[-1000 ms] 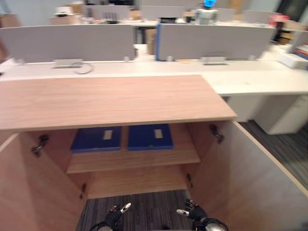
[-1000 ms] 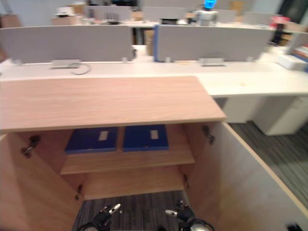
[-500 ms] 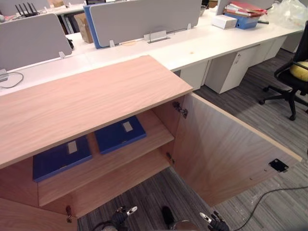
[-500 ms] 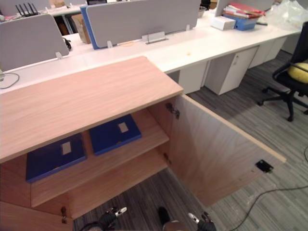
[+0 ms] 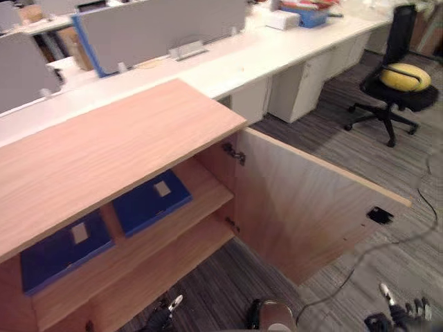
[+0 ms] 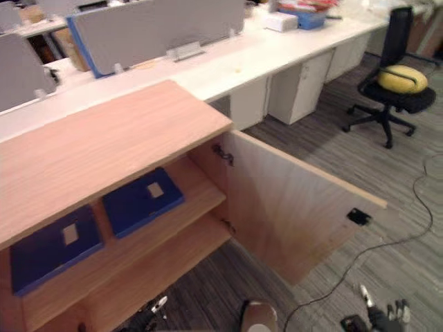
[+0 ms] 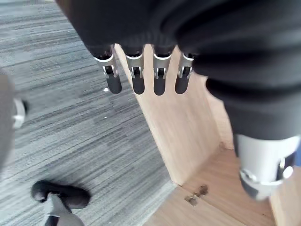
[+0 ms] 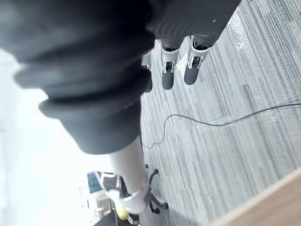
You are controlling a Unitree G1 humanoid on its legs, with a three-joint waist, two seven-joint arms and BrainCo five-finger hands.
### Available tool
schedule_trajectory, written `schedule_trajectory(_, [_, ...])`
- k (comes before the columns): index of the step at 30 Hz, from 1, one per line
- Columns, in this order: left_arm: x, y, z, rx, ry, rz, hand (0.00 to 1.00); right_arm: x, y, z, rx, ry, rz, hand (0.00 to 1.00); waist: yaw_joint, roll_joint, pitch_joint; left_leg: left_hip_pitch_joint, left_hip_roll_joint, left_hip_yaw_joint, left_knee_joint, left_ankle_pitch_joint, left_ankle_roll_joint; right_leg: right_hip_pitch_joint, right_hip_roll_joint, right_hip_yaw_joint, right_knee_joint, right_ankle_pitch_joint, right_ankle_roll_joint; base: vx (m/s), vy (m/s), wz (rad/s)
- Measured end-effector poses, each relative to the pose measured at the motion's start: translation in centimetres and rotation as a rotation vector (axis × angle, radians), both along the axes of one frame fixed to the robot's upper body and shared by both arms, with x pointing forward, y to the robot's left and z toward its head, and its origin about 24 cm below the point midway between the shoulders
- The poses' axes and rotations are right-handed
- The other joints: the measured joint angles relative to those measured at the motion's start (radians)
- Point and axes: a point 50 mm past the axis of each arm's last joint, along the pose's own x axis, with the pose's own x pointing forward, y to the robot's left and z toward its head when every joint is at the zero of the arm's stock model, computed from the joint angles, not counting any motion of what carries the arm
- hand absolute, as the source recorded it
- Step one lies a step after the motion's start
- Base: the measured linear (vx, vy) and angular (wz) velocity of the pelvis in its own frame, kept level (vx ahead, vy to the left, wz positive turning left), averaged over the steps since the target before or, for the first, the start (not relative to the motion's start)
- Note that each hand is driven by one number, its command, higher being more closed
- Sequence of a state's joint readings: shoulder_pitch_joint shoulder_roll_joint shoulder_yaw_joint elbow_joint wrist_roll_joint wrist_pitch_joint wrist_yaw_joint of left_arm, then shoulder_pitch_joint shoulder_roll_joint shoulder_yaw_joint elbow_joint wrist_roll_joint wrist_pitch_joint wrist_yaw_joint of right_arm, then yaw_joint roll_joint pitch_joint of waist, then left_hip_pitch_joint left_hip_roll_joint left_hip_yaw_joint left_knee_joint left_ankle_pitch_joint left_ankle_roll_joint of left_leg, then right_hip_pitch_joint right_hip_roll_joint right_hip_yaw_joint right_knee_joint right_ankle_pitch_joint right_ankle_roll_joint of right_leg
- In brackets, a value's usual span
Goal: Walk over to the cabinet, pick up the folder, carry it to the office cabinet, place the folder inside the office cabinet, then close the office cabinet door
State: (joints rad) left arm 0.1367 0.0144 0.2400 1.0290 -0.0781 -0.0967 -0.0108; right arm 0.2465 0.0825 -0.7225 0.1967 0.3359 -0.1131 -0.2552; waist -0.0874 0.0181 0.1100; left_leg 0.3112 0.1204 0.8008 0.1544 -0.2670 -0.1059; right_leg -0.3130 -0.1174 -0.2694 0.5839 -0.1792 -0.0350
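Carpet (image 5: 332,138), open cabinet (image 5: 104,159), shelved folders (image 5: 151,200)

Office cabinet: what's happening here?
The robot stands at the open office cabinet. A blue folder lies flat on its upper shelf beside a second blue folder. The left hand and right hand hang low over the carpet, open and empty. The right door is wide open, not yet closed.

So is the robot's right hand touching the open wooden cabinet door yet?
Apart. In the left eye view the right hand hangs low, with grey carpet showing between it and the open wooden cabinet door.
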Motion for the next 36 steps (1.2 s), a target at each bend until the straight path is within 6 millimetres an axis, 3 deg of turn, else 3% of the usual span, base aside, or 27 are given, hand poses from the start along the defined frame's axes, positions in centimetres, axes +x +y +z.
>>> schedule_trajectory(1, [0.0, 0.0, 0.0, -0.002, 0.003, 0.000, 0.00, 0.6, 0.0, 0.2, -0.001, -0.017, 0.001, 0.00, 0.001, -0.002, 0.001, -0.011, 0.000, -0.005, -0.013, -0.003, 0.004, 0.004, 0.024, 0.005, -0.044, 0.011, -0.014, 0.03, -0.147, -1.11])
schedule_trajectory(2, [0.1, 0.1, 0.0, -0.007, -0.001, 0.001, 0.00, 1.8, 0.0, 0.7, -0.005, -0.053, -0.003, 0.00, 0.012, 0.002, 0.000, -0.033, -0.002, -0.046, -0.056, 0.006, 0.011, 0.022, 0.091, 0.021, -0.159, 0.074, -0.012, -0.06, -0.033, -0.81])
schedule_trajectory(3, [0.1, 0.1, 0.0, -0.011, -0.001, 0.001, 0.00, 2.2, -0.2, 1.0, -0.013, -0.074, -0.007, 0.00, 0.024, 0.011, -0.010, -0.040, 0.008, -0.044, -0.079, 0.029, 0.011, 0.029, 0.115, 0.019, -0.204, 0.082, -0.005, -0.08, -0.013, -0.63])
schedule_trajectory(5, [0.5, 0.4, 0.1, 0.003, -0.007, -0.017, 0.00, 2.1, -0.8, 1.5, -0.039, -0.083, -0.027, 0.00, 0.025, -0.004, -0.012, -0.056, 0.005, -0.044, -0.077, 0.051, -0.014, 0.019, 0.099, -0.008, -0.219, 0.088, -0.009, -0.06, -0.004, 0.00])
schedule_trajectory(9, [0.5, 0.7, 0.0, 0.007, 0.008, 0.009, 0.00, 3.7, -1.7, 2.9, -0.089, -0.126, -0.005, 0.00, 0.026, 0.006, -0.017, -0.108, 0.010, -0.053, -0.079, 0.095, -0.003, 0.048, 0.124, -0.019, -0.390, 0.203, -0.032, -0.03, 0.003, 0.06])
schedule_trajectory(11, [0.5, 0.7, 0.0, 0.009, 0.006, 0.018, 0.00, 4.4, -2.0, 3.6, -0.129, -0.123, 0.017, 0.00, 0.032, 0.006, -0.017, -0.099, 0.018, -0.077, -0.072, 0.114, 0.001, 0.129, 0.143, -0.030, -0.515, 0.255, -0.031, -0.01, -0.034, 0.21])
schedule_trajectory(18, [0.5, 0.8, 0.1, 0.011, 0.003, 0.022, 0.00, 7.3, -3.2, 6.7, -0.276, -0.149, 0.117, 0.00, 0.051, 0.002, -0.025, -0.114, 0.027, -0.132, -0.044, 0.118, -0.001, 0.227, 0.149, -0.082, -0.671, 0.297, -0.013, -0.03, -0.038, 0.29])
schedule_trajectory(23, [0.4, 1.1, 0.1, 0.012, 0.004, 0.008, 0.00, 11.0, -4.5, 10.3, -0.406, -0.199, 0.235, 0.00, 0.061, 0.003, -0.032, -0.119, 0.024, -0.157, -0.048, 0.118, -0.001, 0.230, 0.138, -0.096, -0.673, 0.304, -0.010, -0.05, 0.009, 0.12])
schedule_trajectory(26, [0.5, 1.6, 0.2, 0.028, 0.005, -0.014, 0.00, 13.7, -3.8, 12.3, -0.520, -0.180, 0.451, 0.00, 0.061, 0.003, -0.033, -0.120, 0.023, -0.180, -0.049, 0.118, 0.000, 0.235, 0.131, -0.113, -0.674, 0.306, -0.008, -0.04, 0.004, 0.15])
schedule_trajectory(33, [-0.3, 2.2, 0.2, 0.040, 0.024, -0.045, 0.00, 16.0, -2.6, 14.1, -0.663, -0.100, 0.804, 0.00, 0.042, 0.004, -0.034, -0.120, 0.025, -0.194, -0.047, 0.117, 0.000, 0.235, 0.132, -0.117, -0.674, 0.304, -0.010, -0.02, -0.013, -0.02])
schedule_trajectory(36, [-0.2, 2.1, 0.2, 0.024, 0.018, -0.083, 0.00, 17.3, 0.4, 14.5, -0.762, -0.014, 1.191, 0.00, 0.041, 0.001, -0.045, -0.122, 0.027, -0.194, -0.047, 0.116, 0.000, 0.233, 0.137, -0.119, -0.674, 0.304, -0.011, -0.03, -0.036, 0.02])
